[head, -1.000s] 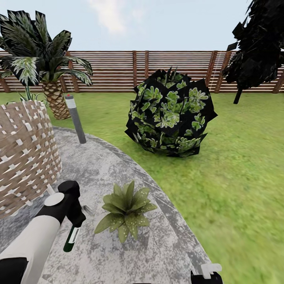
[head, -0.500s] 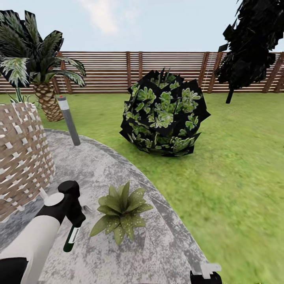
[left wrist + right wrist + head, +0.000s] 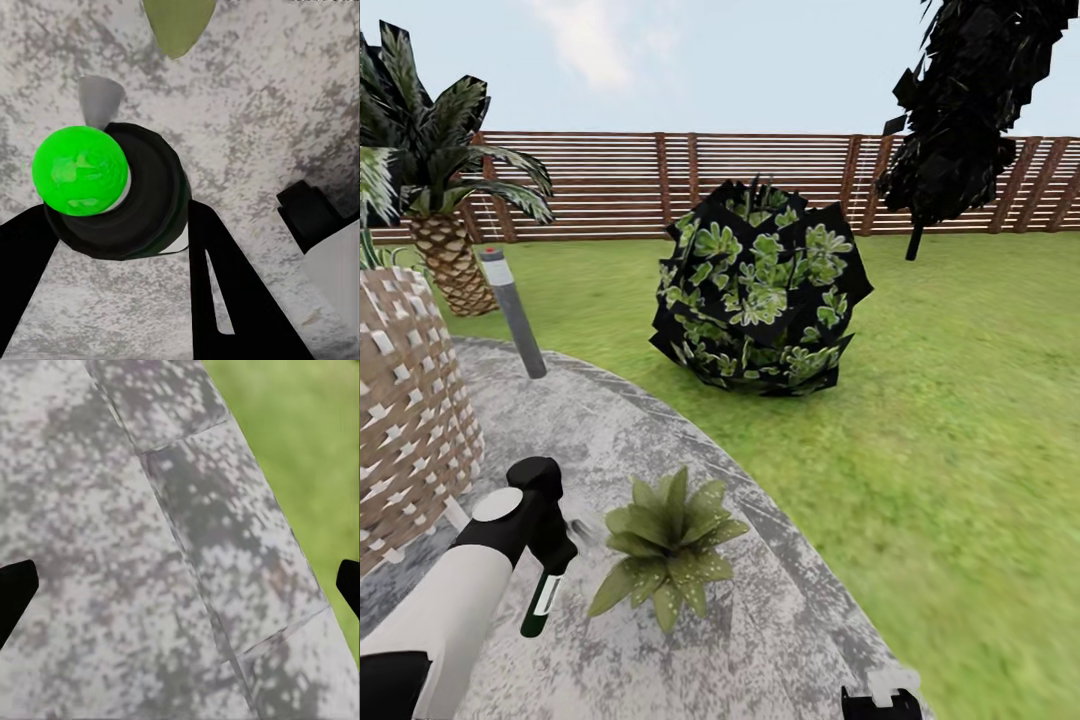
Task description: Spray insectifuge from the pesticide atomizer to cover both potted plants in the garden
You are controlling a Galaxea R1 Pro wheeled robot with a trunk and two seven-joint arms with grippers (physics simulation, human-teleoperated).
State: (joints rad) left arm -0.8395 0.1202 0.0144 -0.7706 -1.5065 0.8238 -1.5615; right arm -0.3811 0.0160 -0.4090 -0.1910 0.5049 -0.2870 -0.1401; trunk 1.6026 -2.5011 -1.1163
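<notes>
So the left pincer (image 3: 545, 570) is clenched on the pesticide atomizer (image 3: 541, 604) beside one potted plant (image 3: 668, 545); spraying looks next; right pincer (image 3: 180, 585) hangs released.

Dark atomizer (image 3: 541, 603) with white label, speckled green potted plant (image 3: 668, 545), mottled grey patio (image 3: 660, 440).

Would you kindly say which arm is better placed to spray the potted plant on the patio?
Left: its pincer already holds the pesticide atomizer beside the potted plant; the right pincer is open and empty.
</notes>
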